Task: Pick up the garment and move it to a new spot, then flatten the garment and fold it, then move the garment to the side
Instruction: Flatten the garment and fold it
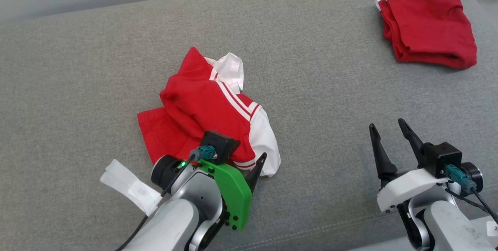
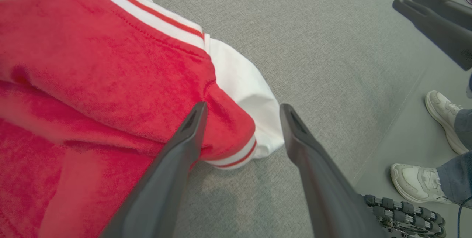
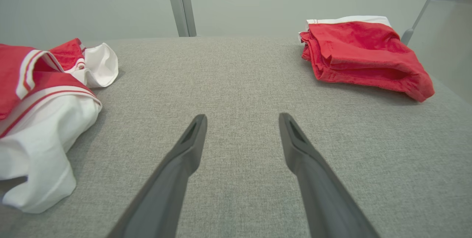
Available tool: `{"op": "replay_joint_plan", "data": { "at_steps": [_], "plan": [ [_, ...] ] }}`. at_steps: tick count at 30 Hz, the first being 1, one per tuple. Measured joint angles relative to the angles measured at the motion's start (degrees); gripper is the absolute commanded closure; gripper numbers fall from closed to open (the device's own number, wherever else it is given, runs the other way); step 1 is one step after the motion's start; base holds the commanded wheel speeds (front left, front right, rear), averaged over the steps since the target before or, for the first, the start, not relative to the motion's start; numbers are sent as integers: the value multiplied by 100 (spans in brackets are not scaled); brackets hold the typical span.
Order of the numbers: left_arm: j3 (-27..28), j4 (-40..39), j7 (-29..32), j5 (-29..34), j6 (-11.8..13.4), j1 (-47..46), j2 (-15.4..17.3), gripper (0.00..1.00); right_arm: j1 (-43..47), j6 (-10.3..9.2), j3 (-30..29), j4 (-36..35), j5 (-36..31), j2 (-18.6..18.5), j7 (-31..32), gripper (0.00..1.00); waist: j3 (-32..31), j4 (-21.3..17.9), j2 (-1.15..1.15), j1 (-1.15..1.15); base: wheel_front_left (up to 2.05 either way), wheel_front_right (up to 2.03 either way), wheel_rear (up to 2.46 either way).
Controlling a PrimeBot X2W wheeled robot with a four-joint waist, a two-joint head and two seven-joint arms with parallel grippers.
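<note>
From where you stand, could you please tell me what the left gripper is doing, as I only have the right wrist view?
Observer: The left gripper is open at the crumpled red-and-white jacket's near edge, one finger over its striped red cuff.
Operator: Thank you. Is anybody near the robot?
Observer: Yes, a person's white shoes stand on the floor beside the grey cloth-covered table.
Operator: Anything else by the left arm?
Observer: A white strip of paper or tape shows beside the left forearm.
</note>
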Motion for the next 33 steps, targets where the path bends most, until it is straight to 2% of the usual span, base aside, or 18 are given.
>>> {"op": "replay_joint_plan", "data": {
  "at_steps": [10, 17, 24, 33],
  "plan": [
    [56, -483, 343, 443, 100, 221, 392, 0, 1, -24, -21, 3, 0, 16, 0, 0, 81, -41, 0, 0, 0, 0, 0],
    [60, -827, 549, 485, 119, 527, 377, 0, 1, -24, -31, 3, 0, 13, 0, 0, 108, -62, 0, 0, 0, 0, 0],
    [220, -832, 709, 605, 130, 604, 372, 0, -2, -24, -29, -1, -1, 5, 0, 0, 149, -66, 0, 0, 0, 0, 0],
    [459, -789, 799, 744, 143, 606, 199, 0, -5, -23, -22, -2, -1, 3, 0, 0, 203, -98, 0, 0, 0, 0, 0]
  ]
}}
